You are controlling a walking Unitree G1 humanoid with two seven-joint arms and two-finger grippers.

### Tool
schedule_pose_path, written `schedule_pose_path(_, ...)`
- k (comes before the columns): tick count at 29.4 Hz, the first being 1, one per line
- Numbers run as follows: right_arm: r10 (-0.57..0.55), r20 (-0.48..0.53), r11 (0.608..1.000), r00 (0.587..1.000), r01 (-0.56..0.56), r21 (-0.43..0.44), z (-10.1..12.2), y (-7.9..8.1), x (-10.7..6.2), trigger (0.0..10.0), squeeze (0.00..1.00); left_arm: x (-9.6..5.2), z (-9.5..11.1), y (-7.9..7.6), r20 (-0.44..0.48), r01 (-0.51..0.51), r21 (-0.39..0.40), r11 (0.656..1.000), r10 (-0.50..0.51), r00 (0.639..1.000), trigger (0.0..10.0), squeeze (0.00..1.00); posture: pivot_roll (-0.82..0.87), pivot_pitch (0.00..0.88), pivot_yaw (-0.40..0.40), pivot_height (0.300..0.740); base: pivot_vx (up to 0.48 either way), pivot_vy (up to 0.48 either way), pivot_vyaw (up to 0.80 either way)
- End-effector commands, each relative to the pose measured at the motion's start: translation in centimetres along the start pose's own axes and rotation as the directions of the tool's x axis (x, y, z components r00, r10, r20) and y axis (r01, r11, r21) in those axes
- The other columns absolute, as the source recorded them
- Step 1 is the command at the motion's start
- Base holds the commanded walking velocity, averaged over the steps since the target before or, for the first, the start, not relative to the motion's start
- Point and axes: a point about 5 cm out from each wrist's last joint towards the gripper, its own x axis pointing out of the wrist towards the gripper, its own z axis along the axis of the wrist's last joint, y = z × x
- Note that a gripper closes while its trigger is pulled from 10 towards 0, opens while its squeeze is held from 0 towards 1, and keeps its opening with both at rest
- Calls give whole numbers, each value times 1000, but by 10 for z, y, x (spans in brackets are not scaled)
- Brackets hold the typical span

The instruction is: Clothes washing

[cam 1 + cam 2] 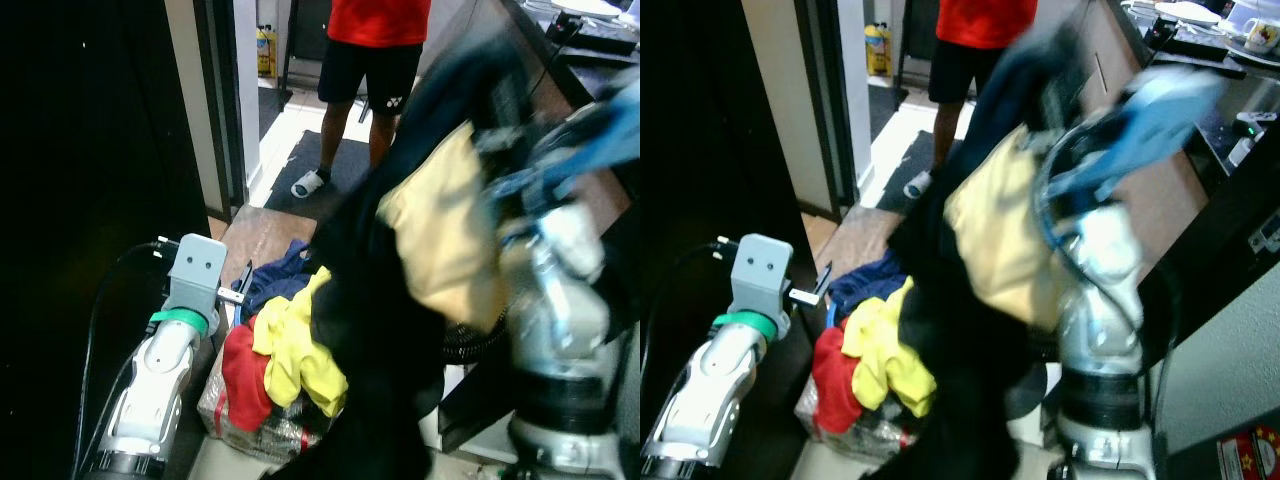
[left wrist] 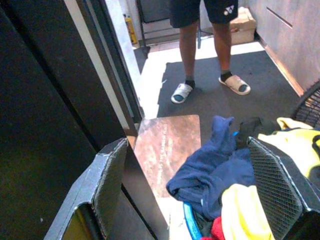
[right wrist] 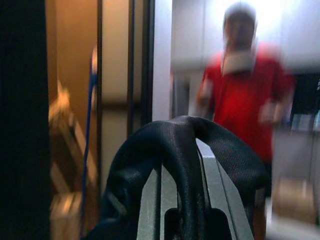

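My right gripper [image 3: 184,200] is raised high and shut on a black garment [image 3: 185,150] that folds over its fingers. From that arm a bundle hangs down: the black cloth [image 1: 375,330] and a pale yellow piece [image 1: 445,235]. Below it a laundry basket [image 1: 250,425] holds a bright yellow garment [image 1: 295,345], a red one [image 1: 243,375] and a dark blue one [image 2: 215,167]. My left gripper [image 2: 186,145] is open, low beside the basket, with its fingers [image 2: 107,185] on either side of the blue garment and holding nothing.
A person in a red shirt and black shorts [image 1: 372,60] stands on a dark mat [image 2: 240,105] just beyond the basket. A dark cabinet or door [image 1: 90,150] lies to my left. A counter with dishes [image 1: 1200,30] is at the right, and a brown floor mat [image 2: 167,145] lies near the basket.
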Motion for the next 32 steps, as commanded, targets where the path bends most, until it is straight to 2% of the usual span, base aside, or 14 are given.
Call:
schedule_pose_path(1, 7, 17, 1000, 1000, -7, -9, 5, 3, 1, 10000, 0, -3, -6, -4, -29, 14, -3, 1000, -14, 999, 10000, 0, 124, 0, 7, 740, 0, 0, 0)
schedule_pose_path(2, -26, -43, 1000, 999, 26, 12, -10, 3, -3, 10000, 0, -3, -6, -4, -33, 15, -6, 1000, -16, 999, 10000, 0, 124, 0, 9, 740, 0, 0, 0)
schedule_pose_path(8, -80, -113, 996, 990, 84, 29, -28, 8, -8, 10000, 0, -5, -6, -6, -37, 19, -12, 1000, -20, 999, 10000, 0, 133, 0, 4, 740, 0, 0, 0)
schedule_pose_path(9, -114, -134, 993, 984, 118, 22, -32, 10, -8, 10000, 0, -5, -5, -5, -38, 9, -42, 999, -11, 999, 10000, 0, 135, 0, 1, 740, 0, 0, 0)
schedule_pose_path(14, -128, -134, 991, 983, 130, 8, -31, 13, -5, 10000, 0, -2, 6, -1, -16, -14, -83, 996, 12, 1000, 10000, 0, 144, 0, -3, 740, 0, 0, 0)
schedule_pose_path(22, -121, -91, 993, 989, 121, 2, -24, 15, 0, 10000, 0, 0, 13, 1, 6, -14, -76, 997, 14, 1000, 10000, 0, 147, 0, -2, 740, 0, 0, 0)
schedule_pose_path(32, -121, -97, 993, 988, 120, -14, -28, 20, -4, 10000, 0, 0, 18, -2, 14, -1, -77, 997, 2, 1000, 10000, 0, 146, 0, 2, 740, 0, 0, 0)
